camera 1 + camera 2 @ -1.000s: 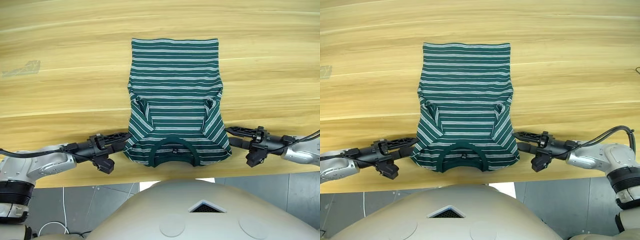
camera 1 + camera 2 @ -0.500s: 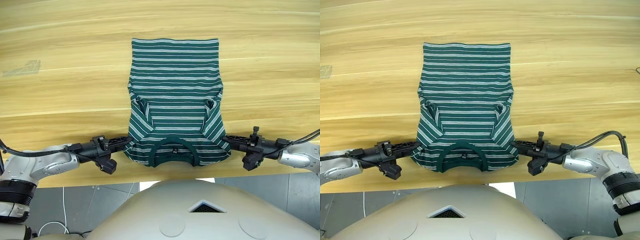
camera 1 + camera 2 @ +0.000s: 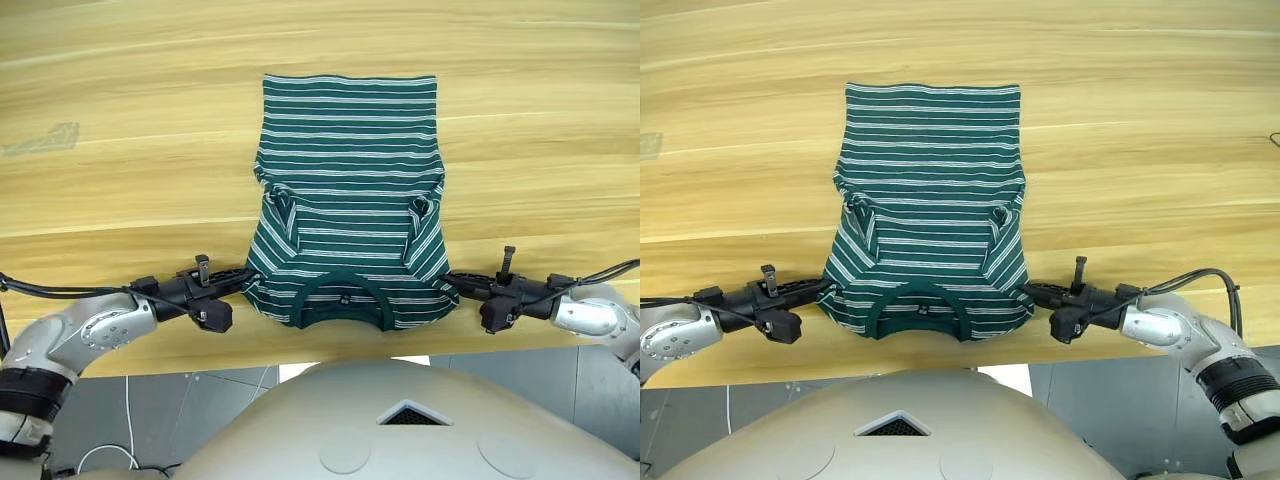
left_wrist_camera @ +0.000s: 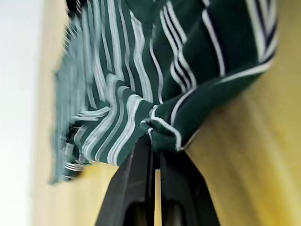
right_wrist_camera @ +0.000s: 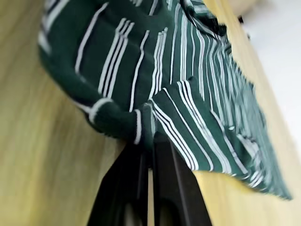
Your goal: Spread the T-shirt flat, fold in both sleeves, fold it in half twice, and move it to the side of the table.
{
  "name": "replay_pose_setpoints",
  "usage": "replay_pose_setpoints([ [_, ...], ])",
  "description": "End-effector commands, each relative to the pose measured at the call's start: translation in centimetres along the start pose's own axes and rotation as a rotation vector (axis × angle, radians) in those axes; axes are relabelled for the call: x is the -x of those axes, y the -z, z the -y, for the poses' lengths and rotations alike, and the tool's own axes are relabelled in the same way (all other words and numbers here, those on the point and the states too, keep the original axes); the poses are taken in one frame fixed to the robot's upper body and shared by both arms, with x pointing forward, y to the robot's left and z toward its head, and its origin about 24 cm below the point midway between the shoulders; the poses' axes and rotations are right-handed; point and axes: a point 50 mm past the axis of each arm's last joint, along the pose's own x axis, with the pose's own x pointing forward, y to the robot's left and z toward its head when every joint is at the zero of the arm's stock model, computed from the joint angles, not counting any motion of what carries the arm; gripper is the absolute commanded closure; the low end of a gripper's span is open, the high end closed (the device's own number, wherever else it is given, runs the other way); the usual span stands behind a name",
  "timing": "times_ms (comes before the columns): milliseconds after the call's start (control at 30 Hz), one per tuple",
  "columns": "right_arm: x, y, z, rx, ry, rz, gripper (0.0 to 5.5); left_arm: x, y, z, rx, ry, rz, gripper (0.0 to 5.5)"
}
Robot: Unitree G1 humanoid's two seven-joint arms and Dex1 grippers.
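Observation:
A dark green T-shirt with white stripes (image 3: 348,190) lies on the wooden table (image 3: 120,90), sleeves folded in, collar toward the near edge. My left gripper (image 3: 246,277) is shut on the T-shirt's near left shoulder corner, which bunches between the black fingers (image 4: 136,160) in the left wrist view. My right gripper (image 3: 447,281) is shut on the near right shoulder corner, the striped cloth (image 5: 141,127) pinched between its fingers (image 5: 162,155). Both near corners are still down at the table.
The table's near edge (image 3: 150,360) runs just under both arms, with grey floor below it. Bare wood spreads to the left, right and behind the T-shirt.
Both grippers moved in to the T-shirt's near corners and shut on them. The near edge of the T-shirt has stayed about where it was, close to the table edge.

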Motion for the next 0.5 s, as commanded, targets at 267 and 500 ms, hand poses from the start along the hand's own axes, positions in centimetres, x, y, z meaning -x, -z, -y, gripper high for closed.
replay_pose_setpoints([
  [267, 1.7, -4.1, 2.7, -0.683, -0.133, 0.047, 5.5, 3.7, -3.5, -1.9, 0.509, 0.189, -0.004, 5.47],
  [500, 2.9, -5.6, 3.1, -0.786, -0.114, 0.095, 5.5, 5.3, -5.3, -1.2, 0.639, 0.168, 0.066, 5.47],
])
